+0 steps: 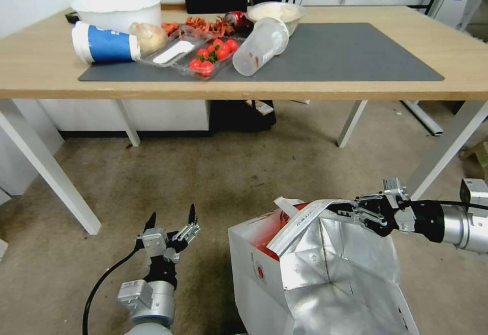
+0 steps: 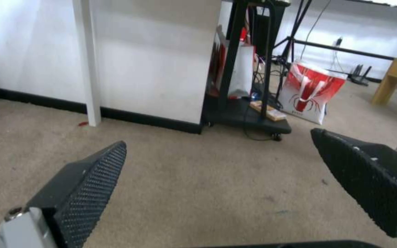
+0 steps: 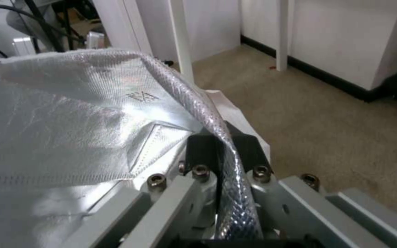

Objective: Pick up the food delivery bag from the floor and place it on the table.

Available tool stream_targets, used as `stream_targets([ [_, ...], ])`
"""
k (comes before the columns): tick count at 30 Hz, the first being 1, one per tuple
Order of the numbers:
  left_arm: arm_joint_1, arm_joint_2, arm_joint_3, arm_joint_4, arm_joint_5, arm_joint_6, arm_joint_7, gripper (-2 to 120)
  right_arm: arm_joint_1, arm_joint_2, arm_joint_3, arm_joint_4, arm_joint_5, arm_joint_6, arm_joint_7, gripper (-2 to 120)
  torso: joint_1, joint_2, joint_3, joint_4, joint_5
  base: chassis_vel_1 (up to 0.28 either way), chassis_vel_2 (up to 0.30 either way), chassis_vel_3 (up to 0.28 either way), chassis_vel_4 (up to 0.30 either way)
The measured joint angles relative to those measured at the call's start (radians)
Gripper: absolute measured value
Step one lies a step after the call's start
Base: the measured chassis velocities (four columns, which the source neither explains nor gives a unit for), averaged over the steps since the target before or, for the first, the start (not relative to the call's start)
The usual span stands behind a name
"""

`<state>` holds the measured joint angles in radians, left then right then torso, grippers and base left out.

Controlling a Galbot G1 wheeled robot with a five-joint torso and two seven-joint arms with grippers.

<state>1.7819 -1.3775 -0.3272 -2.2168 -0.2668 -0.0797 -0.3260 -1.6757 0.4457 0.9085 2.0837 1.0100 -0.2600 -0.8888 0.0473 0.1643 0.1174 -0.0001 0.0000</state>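
Right gripper (image 1: 339,208) jaws are pinched only on the food delivery bag (image 1: 315,269) foil rim, so I'm worried it tears or slips lifting to the desk (image 1: 457,55); left gripper (image 1: 172,223) idles with jaws wide open, empty.

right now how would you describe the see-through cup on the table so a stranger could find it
Start at the long light-wood table and its dark grey mat. Near the mat's middle, the clear plastic cup lies on its side, just right of the tray of red tomatoes. It is the see-through one with reddish smears inside, unlike the white-and-blue cup lying further left.
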Motion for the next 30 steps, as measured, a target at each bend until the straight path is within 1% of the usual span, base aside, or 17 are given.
stream_targets([
  [2,0.002,0.000,0.000,-0.004,0.003,0.001,0.000,100,0.000,-0.001,0.000,-0.002,0.001,0.000,-0.006,0,0.002,0.011,0.008,0.0000,0.0000,0.000,0.000,0.000,0.000],
  [9,0.003,-0.002,0.001,-0.005,0.007,0.001,0.000,100,0.000,-0.004,0.001,-0.004,0.004,0.000,-0.013,0,0.009,0.032,0.023,0.0000,0.0000,0.000,0.000,0.000,0.000],
  [10,0.003,-0.003,0.002,-0.005,0.007,0.001,0.000,100,0.000,-0.004,0.001,-0.004,0.004,-0.001,-0.013,0,0.010,0.042,0.032,0.0000,0.0000,0.000,0.000,0.000,0.000],
  [14,0.002,-0.003,0.002,-0.003,0.008,0.001,-0.001,100,0.001,-0.006,0.001,-0.006,0.005,-0.001,-0.014,0,0.012,0.054,0.042,0.0000,0.0000,0.000,0.000,0.000,0.000],
  [17,0.001,-0.003,0.000,0.000,0.008,0.001,-0.001,100,0.002,-0.007,0.000,-0.006,0.005,-0.001,-0.016,0,0.017,0.072,0.055,0.0000,0.0000,0.000,0.000,0.000,0.000],
  [23,-0.001,-0.003,0.000,0.004,0.008,0.001,-0.001,100,0.004,-0.008,-0.002,-0.007,0.005,-0.002,-0.016,0,0.022,0.090,0.068,0.0000,0.0000,0.000,0.000,0.000,0.000],
  [25,-0.001,-0.004,0.001,0.005,0.008,0.001,-0.002,100,0.004,-0.012,-0.003,-0.008,0.005,-0.002,-0.017,0,0.025,0.104,0.078,0.0000,0.0000,0.000,0.000,0.000,0.000],
  [30,-0.001,-0.004,0.001,0.006,0.008,0.001,-0.002,100,0.005,-0.015,-0.003,-0.010,0.005,-0.002,-0.019,0,0.030,0.118,0.088,0.0001,0.0000,0.000,0.000,0.000,0.000],
])
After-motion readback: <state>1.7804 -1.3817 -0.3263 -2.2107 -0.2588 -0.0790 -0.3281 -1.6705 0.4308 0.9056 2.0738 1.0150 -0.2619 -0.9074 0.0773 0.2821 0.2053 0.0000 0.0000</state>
